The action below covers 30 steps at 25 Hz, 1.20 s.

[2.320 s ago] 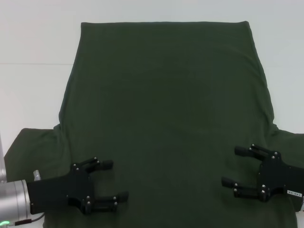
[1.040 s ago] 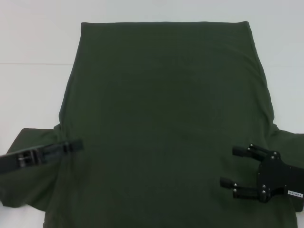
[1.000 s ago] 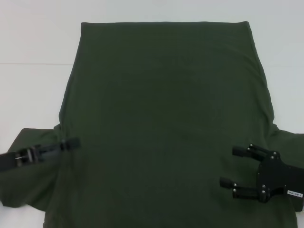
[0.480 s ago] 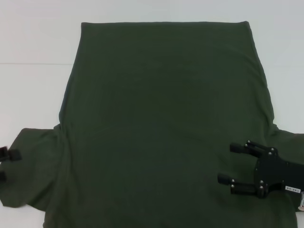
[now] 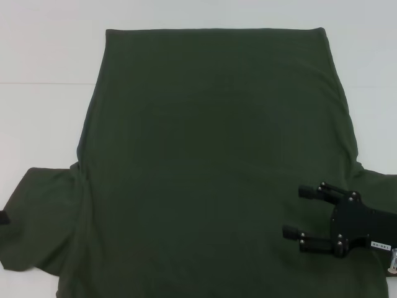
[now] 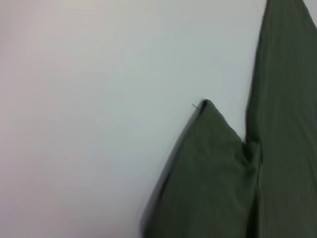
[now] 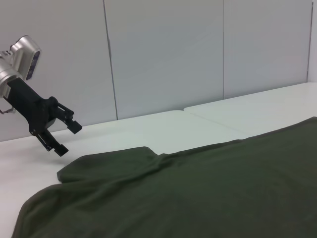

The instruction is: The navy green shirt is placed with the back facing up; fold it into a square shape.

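The right pincer (image 5: 298, 213) hovered wide and empty over the near right part of the navy green shirt (image 5: 211, 155), spread back-up across the desk (image 5: 43, 56); folding well, I judged, meant gripping the sleeve just outboard of it and carrying it inward, flat. The left pincer (image 7: 63, 138), also open and empty, hung above the bare desk beyond the far sleeve, and the collar edge nearest the robot was cut off.

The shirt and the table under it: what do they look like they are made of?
The navy green shirt looks like soft matte knit, probably cotton: it lies limp, with gentle rumples at the left sleeve. The table looks like smooth, hard white laminate or painted board, with a faint seam; exact material unclear.
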{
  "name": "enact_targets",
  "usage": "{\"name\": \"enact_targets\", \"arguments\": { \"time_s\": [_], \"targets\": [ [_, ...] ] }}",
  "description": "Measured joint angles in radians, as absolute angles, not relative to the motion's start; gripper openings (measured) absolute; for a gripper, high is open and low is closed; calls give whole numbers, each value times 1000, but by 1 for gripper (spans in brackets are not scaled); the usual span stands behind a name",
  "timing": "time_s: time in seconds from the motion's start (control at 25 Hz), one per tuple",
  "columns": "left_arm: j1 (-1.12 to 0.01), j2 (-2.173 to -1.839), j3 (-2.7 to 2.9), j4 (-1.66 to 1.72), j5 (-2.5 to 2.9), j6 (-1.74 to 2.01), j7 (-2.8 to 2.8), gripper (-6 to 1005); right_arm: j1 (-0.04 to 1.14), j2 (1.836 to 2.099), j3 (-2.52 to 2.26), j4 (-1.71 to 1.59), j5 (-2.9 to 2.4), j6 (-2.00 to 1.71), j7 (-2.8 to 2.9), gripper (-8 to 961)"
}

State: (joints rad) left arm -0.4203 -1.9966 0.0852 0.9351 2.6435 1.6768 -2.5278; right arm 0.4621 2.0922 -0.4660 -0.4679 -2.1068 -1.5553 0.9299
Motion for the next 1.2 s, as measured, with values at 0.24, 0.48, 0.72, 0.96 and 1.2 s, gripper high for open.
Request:
{"name": "enact_targets", "arguments": {
  "time_s": [0.24,0.48,0.72,0.96,1.2],
  "targets": [
    [-430,-1993,92,894,2645,1650,-2546,894,459,2092,-467,-468,-2109,-1552,929,941],
    [-441,-1988,94,872,2682,1627,-2572,885,456,2092,-467,-467,-2109,-1551,923,941],
    [-445,-1986,95,866,2698,1610,-2584,877,457,2092,-466,-468,-2110,-1551,924,940],
    [-445,-1986,95,862,2698,1597,-2587,869,460,2092,-466,-465,-2111,-1551,923,940],
    [-452,-1986,95,840,2698,1590,-2588,860,460,2092,-466,-464,-2111,-1551,923,939]
  ]
}}
